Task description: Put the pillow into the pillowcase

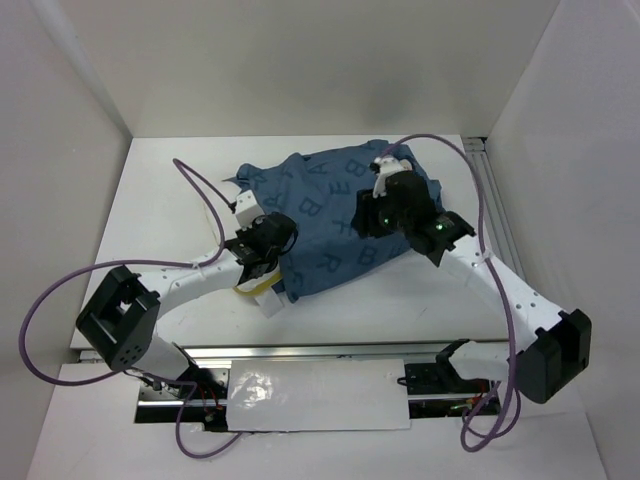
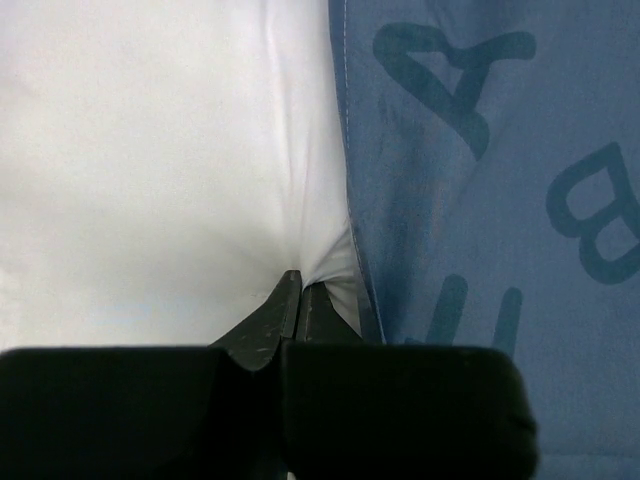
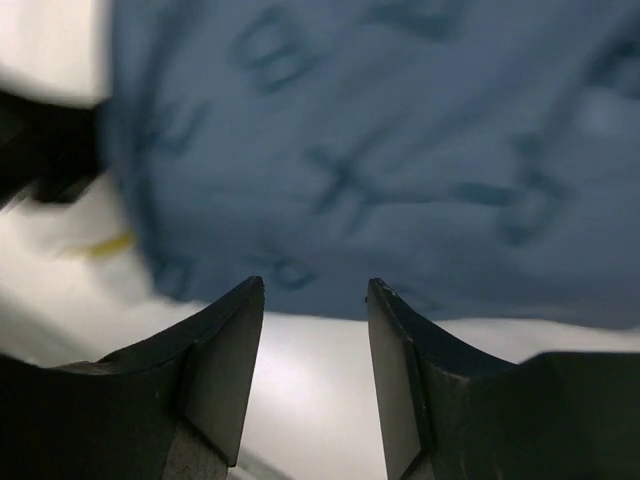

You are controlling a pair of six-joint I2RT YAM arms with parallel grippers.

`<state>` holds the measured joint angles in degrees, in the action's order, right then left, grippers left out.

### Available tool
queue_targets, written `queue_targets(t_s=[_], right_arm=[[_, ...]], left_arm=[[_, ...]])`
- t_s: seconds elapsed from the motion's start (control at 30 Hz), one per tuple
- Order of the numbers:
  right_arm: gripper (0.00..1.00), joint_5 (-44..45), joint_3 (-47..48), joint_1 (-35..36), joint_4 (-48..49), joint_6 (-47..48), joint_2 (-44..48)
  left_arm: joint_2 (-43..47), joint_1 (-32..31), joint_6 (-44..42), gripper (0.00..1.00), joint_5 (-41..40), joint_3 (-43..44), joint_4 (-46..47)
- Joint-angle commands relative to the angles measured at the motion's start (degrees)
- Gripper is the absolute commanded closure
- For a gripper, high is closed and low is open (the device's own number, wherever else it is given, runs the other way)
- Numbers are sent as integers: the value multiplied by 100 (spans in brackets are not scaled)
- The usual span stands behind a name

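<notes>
Presently we see the left pincer (image 2: 298,288) clamped on the plump white fabric pillow (image 2: 150,150), likely anchoring it against the dark blue lettered cloth pillowcase (image 2: 480,220). The right pincer (image 3: 315,295) stands apart, empty.

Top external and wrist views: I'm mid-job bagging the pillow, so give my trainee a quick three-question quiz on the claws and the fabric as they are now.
1. True or false: the right claw is clamped on the pillowcase.
2. Pick one: the left claw pinches A) the pillow, B) the right claw, C) nothing.
3. Fill in: seen from above, the pillow's uncovered corner pokes out of the pillowcase on the ____ arm's side.

Key: 1 false, it hangs open over the fabric; 2 A; 3 left.
</notes>
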<state>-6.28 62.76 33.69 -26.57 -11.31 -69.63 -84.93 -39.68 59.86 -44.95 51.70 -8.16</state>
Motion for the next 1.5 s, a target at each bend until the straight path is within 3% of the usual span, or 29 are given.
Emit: queue_targets(t_s=[0.0, 0.13, 0.4, 0.47, 0.5, 0.57, 0.6, 0.87, 1.0, 1.1, 1.13, 1.27, 1.4, 1.47], right_arm=[[47, 1761, 350, -712, -655, -521, -461], [47, 2052, 351, -1268, -491, -443, -1078], [46, 577, 720, -1453, 574, -3, -2080], [60, 576, 773, -1453, 706, 50, -2134], [78, 576, 773, -1453, 766, 50, -2134], [100, 672, 773, -1453, 767, -29, -2134], [100, 611, 773, -1453, 767, -81, -2134], [100, 909, 1263, -883, 312, -82, -1870], [92, 1524, 1493, -768, 38, -213, -2002], [92, 1832, 1493, -768, -129, -336, -2292], [97, 1832, 1493, -768, -129, -337, -2345], [99, 2778, 1739, -593, -454, -573, -2626], [66, 3186, 1915, -460, -718, -636, -2881], [56, 3186, 1854, -390, -718, -636, -2881]], left_arm=[[91, -5, 61, 100, -699, 190, 150], [29, -5, 123, 100, -752, 358, 78], [29, -57, -70, 100, -805, 410, 201], [-33, -57, -131, 100, -805, 411, 201], [-33, -57, -132, 100, -805, 463, 201], [-85, -57, -194, 100, -805, 464, 201], [-86, -57, -194, 100, -805, 464, 201], [-33, -303, -247, 100, -945, 683, 236], [362, -470, -88, 100, -1305, 683, 8], [573, -532, -27, 100, -1367, 683, -115], [687, -532, -27, 100, -1367, 683, -115], [881, -698, -140, 100, -1499, 552, -2], [881, -699, -141, 100, -1552, 551, -1], [820, -751, -193, 100, -1552, 551, -54]])
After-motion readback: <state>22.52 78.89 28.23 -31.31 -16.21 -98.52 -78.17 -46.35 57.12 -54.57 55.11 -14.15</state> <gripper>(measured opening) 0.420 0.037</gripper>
